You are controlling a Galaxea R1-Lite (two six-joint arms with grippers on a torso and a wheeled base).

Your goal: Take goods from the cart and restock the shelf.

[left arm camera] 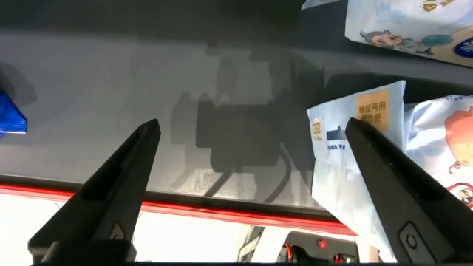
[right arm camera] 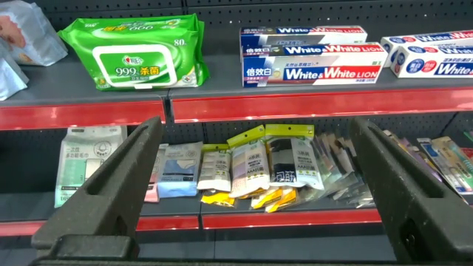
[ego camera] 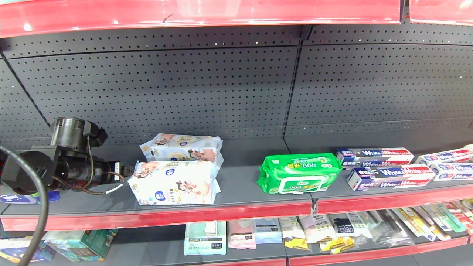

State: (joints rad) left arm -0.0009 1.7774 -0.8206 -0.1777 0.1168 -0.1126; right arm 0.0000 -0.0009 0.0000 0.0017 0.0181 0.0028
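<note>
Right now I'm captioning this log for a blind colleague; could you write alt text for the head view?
The left gripper, open, is over a grey shelf, close beside the nearer of two white cartoon-print packs. Farther right on it lie a green wipes pack and toothpaste boxes; a lower shelf holds small packets.

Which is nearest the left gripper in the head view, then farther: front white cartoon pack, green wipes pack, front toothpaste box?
1. Front white cartoon-printed soft pack, just beside the left gripper.
2. Green plastic wipes pack, mid-shelf.
3. Front blue-and-white cardboard toothpaste box, far right.
</note>
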